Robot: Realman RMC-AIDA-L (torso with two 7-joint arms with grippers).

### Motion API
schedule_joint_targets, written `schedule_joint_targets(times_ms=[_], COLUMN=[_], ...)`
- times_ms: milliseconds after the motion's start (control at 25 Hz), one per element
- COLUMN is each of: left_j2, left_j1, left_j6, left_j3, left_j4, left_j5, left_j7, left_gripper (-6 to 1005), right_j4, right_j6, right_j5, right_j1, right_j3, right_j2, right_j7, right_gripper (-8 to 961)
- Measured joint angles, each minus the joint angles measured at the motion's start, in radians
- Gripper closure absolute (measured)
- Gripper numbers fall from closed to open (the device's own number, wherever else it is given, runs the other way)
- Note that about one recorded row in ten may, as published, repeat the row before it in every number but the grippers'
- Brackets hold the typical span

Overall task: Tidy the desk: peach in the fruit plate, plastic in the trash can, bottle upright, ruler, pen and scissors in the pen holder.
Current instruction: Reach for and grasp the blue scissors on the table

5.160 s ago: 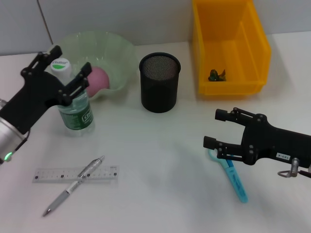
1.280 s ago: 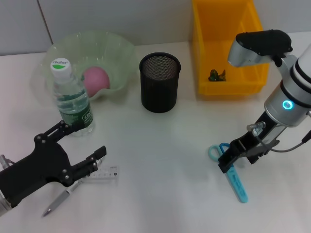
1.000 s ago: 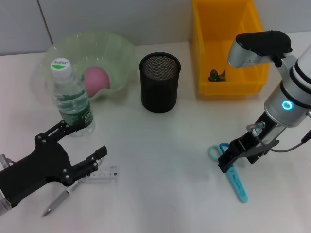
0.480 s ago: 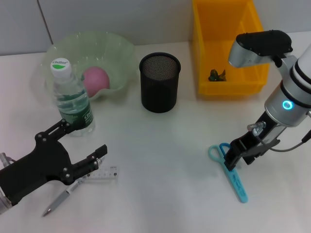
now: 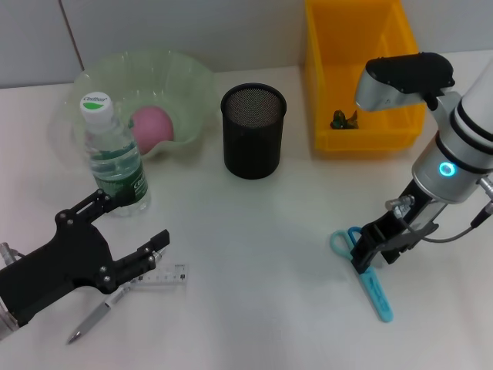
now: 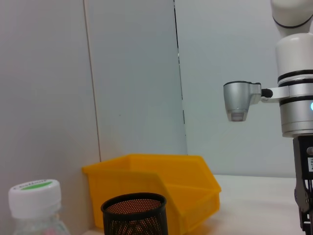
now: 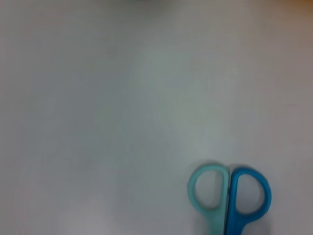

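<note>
The blue scissors (image 5: pixel 375 291) lie flat at the right front; their handles (image 7: pixel 229 195) show in the right wrist view. My right gripper (image 5: pixel 373 251) points down onto them just in front of the handles, open. Open too is my left gripper (image 5: pixel 145 220), low over the clear ruler (image 5: pixel 166 276) and the silver pen (image 5: pixel 95 317) at the left front. The bottle (image 5: pixel 115 164) stands upright by the green fruit plate (image 5: pixel 192 74), which holds the pink peach (image 5: pixel 152 127). The black mesh pen holder (image 5: pixel 253 132) stands mid-table. A green plastic scrap (image 5: pixel 343 119) lies in the yellow trash can (image 5: pixel 402 54).
A wall runs along the table's far edge. In the left wrist view the bottle cap (image 6: pixel 32 195), the pen holder (image 6: pixel 134 216), the yellow bin (image 6: pixel 161 177) and the right arm (image 6: pixel 295 98) show against that wall. Bare white table lies between the two grippers.
The left gripper moved away from the upright bottle and came down over the ruler and pen. The right arm turned downward over the scissors and has just shifted slightly along them.
</note>
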Motion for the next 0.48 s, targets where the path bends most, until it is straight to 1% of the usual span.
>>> schedule_joint_targets(times_ms=[240,480], left_j2=[0.000,0.000], left_j1=[0.003,0.005], left_j6=[0.000,0.001], left_j3=[0.000,0.000], left_j4=[0.000,-0.001], left_j5=[0.000,0.000], left_j7=[0.000,0.000], left_gripper=[214,214], right_j4=[0.033,0.037], right_j6=[0.013,0.019], right_j5=[-0.001,-0.003], right_j1=[0.014,0.018], right_j3=[-0.012,-0.019], right_j2=[-0.001,-0.001], right_j7=[0.000,0.000], right_gripper=[425,426])
